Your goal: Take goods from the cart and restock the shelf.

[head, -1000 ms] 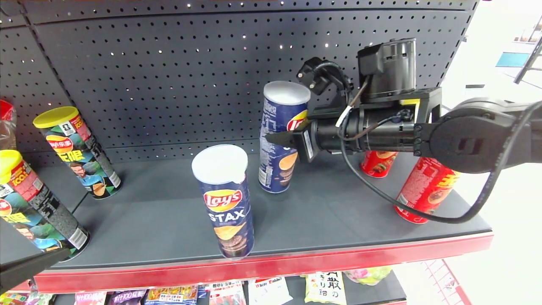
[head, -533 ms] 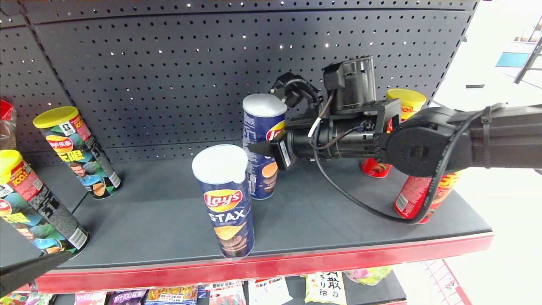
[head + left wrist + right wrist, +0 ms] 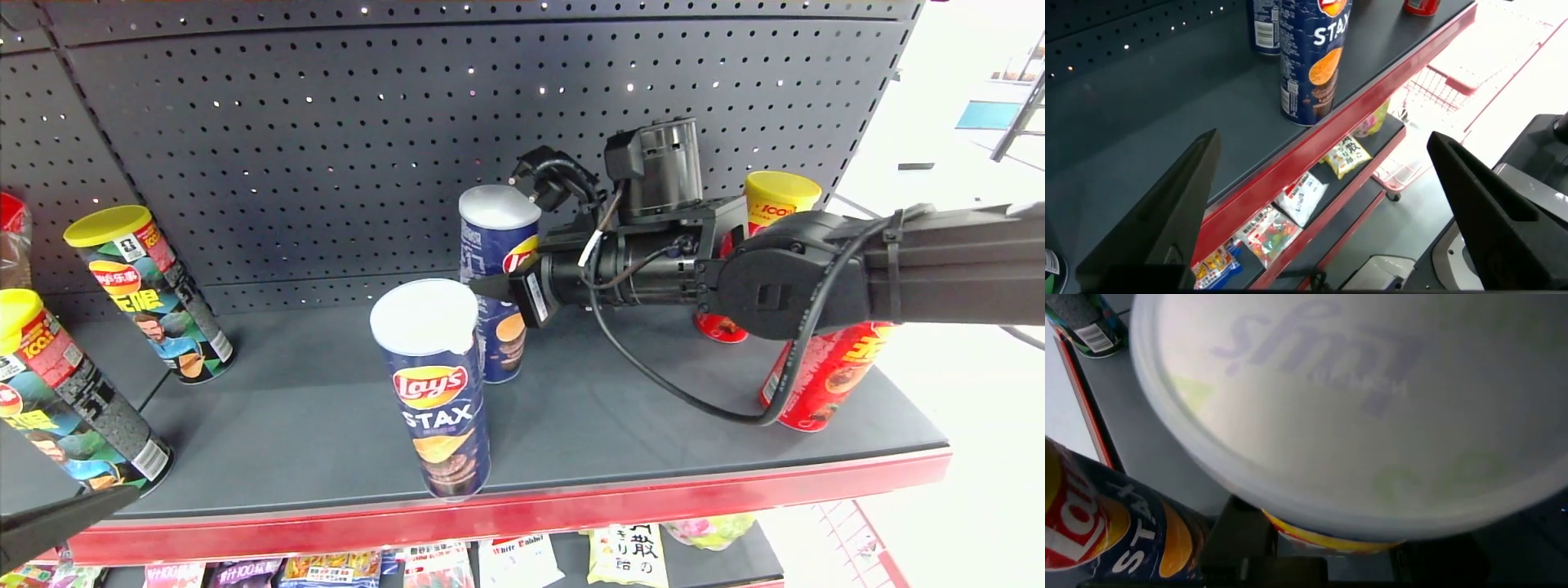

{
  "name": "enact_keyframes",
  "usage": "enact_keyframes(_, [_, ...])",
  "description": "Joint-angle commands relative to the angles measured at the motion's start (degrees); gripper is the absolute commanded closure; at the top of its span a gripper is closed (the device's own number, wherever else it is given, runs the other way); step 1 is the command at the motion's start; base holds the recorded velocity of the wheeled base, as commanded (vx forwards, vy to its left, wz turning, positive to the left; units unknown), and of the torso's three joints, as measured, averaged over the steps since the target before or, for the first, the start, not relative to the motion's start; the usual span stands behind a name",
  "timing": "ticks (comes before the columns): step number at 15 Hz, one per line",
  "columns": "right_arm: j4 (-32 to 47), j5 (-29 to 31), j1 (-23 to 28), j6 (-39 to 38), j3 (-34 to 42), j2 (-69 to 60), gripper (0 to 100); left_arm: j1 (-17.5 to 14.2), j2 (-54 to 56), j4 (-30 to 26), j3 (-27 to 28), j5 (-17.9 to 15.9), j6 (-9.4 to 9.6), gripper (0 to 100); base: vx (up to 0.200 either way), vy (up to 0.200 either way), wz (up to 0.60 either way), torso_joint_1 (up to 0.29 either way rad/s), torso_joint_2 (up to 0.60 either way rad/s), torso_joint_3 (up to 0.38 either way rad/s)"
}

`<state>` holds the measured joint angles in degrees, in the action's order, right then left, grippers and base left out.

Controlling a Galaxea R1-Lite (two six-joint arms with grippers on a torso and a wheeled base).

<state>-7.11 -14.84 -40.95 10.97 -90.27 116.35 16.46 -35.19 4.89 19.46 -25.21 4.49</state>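
My right gripper [image 3: 496, 287] is shut on a blue chips can [image 3: 492, 238] with a white lid [image 3: 1347, 400]. It holds the can upright at the back of the dark shelf [image 3: 326, 425], its base low over or on the shelf. A second blue chips can [image 3: 437, 384] stands just in front of it near the red front edge, and its side [image 3: 1110, 531] lies close to the held can. My left gripper [image 3: 1323, 139] hangs open below the shelf's front left, with nothing between its fingers [image 3: 57, 514].
Two green cans with yellow lids [image 3: 147, 294] [image 3: 65, 384] stand at the shelf's left. Red cans [image 3: 816, 376] [image 3: 782, 196] stand at the right under my right arm. Snack packets [image 3: 1298, 200] fill the lower shelf. The pink cart [image 3: 1454, 73] stands to the right.
My right arm has carried the blue can leftward and lower along the back of the shelf, to just behind the front blue can. The left arm has stayed put.
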Motion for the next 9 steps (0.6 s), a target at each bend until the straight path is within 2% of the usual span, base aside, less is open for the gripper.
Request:
enact_keyframes(1, [-0.01,-0.02,-0.1,0.01,-0.52,0.37,100,0.07,-0.14,0.03,0.06,-0.01,0.0,0,0.0,0.0,0.0,0.0,0.0,0.0])
enact_keyframes(9, [-0.01,-0.11,-0.98,0.01,-1.22,2.22,100,0.07,-0.14,0.03,-0.03,-0.01,0.08,0,0.0,0.0,0.0,0.0,0.0,0.0])
